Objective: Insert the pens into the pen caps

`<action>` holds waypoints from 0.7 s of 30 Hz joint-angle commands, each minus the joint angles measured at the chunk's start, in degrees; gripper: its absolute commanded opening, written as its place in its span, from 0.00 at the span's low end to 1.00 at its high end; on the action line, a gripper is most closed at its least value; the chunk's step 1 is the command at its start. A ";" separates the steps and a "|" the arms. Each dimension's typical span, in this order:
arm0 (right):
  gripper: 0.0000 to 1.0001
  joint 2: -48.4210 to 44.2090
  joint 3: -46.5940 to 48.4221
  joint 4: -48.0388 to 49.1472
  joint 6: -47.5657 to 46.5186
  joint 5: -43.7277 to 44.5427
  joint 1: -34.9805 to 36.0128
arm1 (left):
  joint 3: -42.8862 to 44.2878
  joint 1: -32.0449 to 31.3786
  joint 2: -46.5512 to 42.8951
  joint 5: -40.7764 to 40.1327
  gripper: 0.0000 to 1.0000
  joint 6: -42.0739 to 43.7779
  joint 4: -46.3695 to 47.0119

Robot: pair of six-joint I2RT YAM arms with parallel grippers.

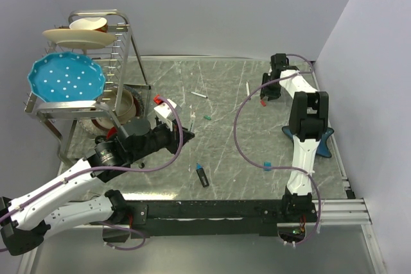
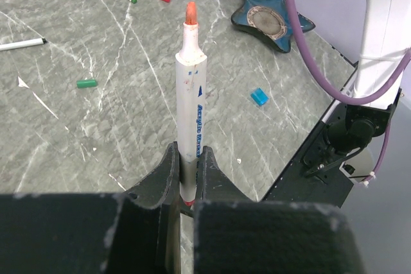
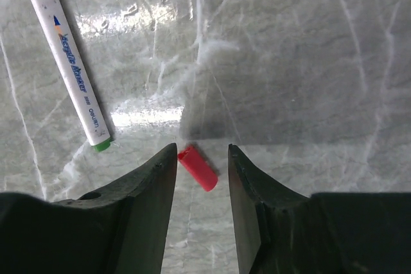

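Your half-open right gripper (image 3: 200,153) straddles the slanted red plastic cap (image 3: 198,168), gripping nothing; closing could flick it away. Your left gripper (image 2: 187,171) is clamped on the white red-tipped pen (image 2: 191,94)

Surface: you have a grey, marble-veined surface (image 1: 225,152) streaked with pale scratches.
Far middle: you'll find a thin white pen with a black tip (image 1: 200,94) and, well to its right, a thin white pen with a green end (image 1: 248,88).
Caps: a small red plastic cap (image 3: 198,167) lies near the green-ended pen. A small green plastic cap (image 1: 207,118) lies mid-surface. A small blue plastic cap (image 1: 266,165) lies nearer you, to the right.
Near edge: a thick black marker with blue trim (image 1: 202,175).
Right: a blue star-shaped dish (image 2: 273,20).
Left: a metal wire dish rack (image 1: 121,36) stands there.
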 commanded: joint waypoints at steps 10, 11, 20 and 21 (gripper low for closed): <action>0.43 -0.03 -0.65 -1.66 -3.83 -5.17 2.30 | 0.44 -0.21 0.14 0.77 0.01 0.84 1.46; 0.43 -0.99 -2.04 -1.31 -4.00 -4.99 2.65 | 0.44 -0.21 0.14 0.77 0.01 0.83 1.46; 0.43 -5.57 -8.81 -0.26 -6.29 -6.04 5.28 | 0.62 -0.21 0.66 0.86 0.01 0.75 1.11; 0.43 -6.44 -9.52 -0.25 -6.46 -5.87 5.90 | 0.62 -0.12 0.49 0.77 0.01 0.83 1.19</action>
